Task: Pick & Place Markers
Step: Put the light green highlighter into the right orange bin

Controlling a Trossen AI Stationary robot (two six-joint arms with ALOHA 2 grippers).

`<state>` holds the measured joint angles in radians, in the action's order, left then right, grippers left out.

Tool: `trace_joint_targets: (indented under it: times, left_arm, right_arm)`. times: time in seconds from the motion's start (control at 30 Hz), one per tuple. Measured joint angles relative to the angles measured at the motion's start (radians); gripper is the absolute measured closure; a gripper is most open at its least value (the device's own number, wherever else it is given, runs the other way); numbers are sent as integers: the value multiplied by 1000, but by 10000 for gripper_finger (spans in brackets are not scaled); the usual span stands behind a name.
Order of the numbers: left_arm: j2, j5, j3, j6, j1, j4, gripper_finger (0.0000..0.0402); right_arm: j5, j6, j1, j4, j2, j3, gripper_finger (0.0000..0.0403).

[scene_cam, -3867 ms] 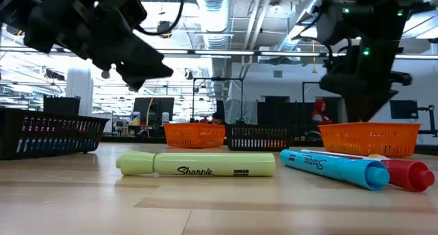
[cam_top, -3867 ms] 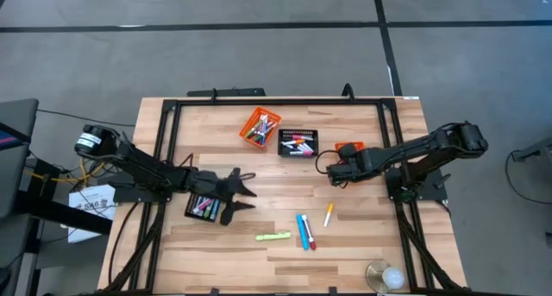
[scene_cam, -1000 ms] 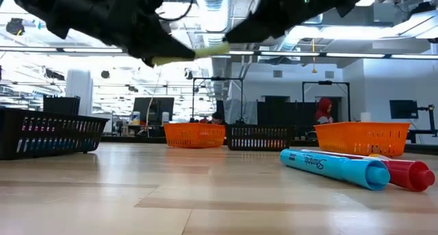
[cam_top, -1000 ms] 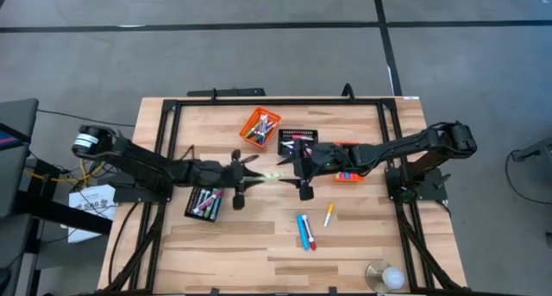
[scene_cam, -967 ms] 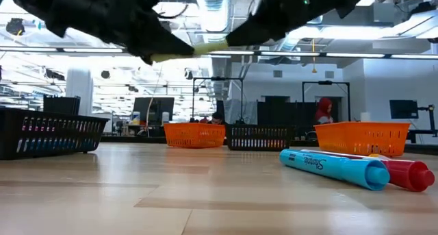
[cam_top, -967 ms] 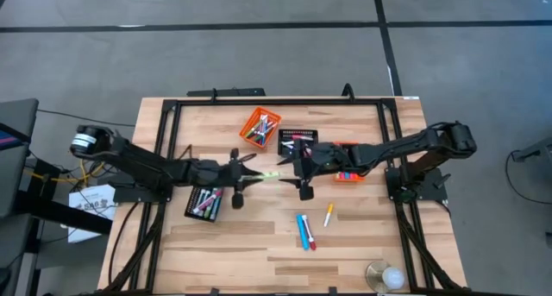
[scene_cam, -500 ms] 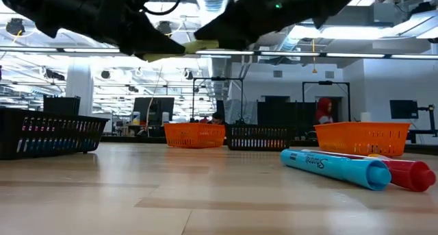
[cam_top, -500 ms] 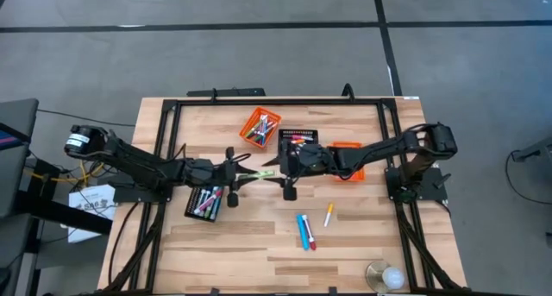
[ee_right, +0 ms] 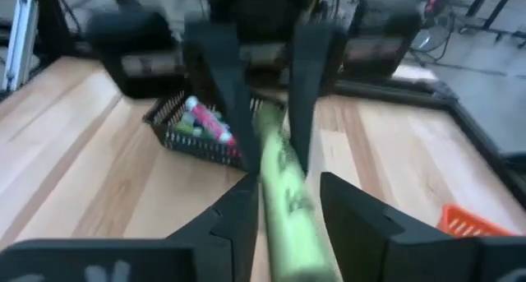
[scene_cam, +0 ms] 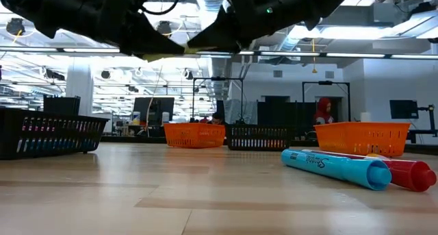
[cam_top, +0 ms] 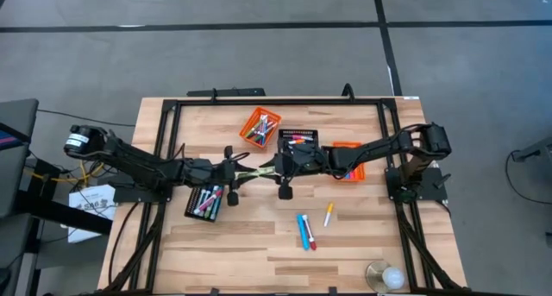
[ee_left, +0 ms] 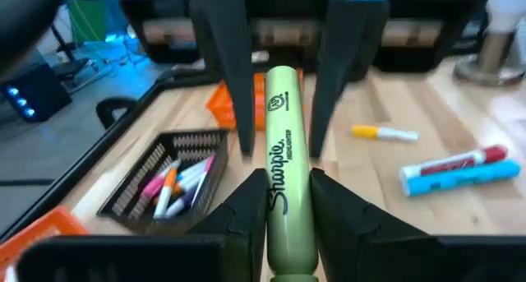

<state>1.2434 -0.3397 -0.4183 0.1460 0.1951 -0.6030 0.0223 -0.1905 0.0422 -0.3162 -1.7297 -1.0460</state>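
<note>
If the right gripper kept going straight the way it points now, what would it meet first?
The left gripper, most likely. The right gripper faces it head-on above the table, with the green marker bridging the two. The marker already lies between the right jaws, so only the left gripper's fingers remain ahead.

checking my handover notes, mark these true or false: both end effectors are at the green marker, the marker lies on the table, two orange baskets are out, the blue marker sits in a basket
1. Both end effectors meet at the green marker: true; the left end effector and right end effector face each other along it.
2. The green marker lies on the table: false; it is held in the air above it.
3. Two orange baskets are out: true; the other sits under the right arm.
4. The blue marker sits in a basket: false; it lies loose on the table beside a red one.
</note>
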Motion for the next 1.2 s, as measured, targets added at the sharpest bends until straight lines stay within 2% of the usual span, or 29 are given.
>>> trace_joint_targets:
  times: [0.4, 0.9, 1.03, 1.2]
  left_arm:
    - [6, -19, 4, 1, 0, -1, 321]
    - [6, -22, 4, 17, 0, -6, 318]
    - [6, -42, 4, 16, -1, -13, 299]
    - [6, -69, 2, 11, -1, -12, 252]
  right_arm:
    - [0, 7, 1, 6, 4, -1, 325]
    - [0, 47, -1, 9, 4, -1, 334]
    - [4, 127, -14, 12, 4, -1, 334]
    - [7, 150, -29, 80, 3, 0, 334]
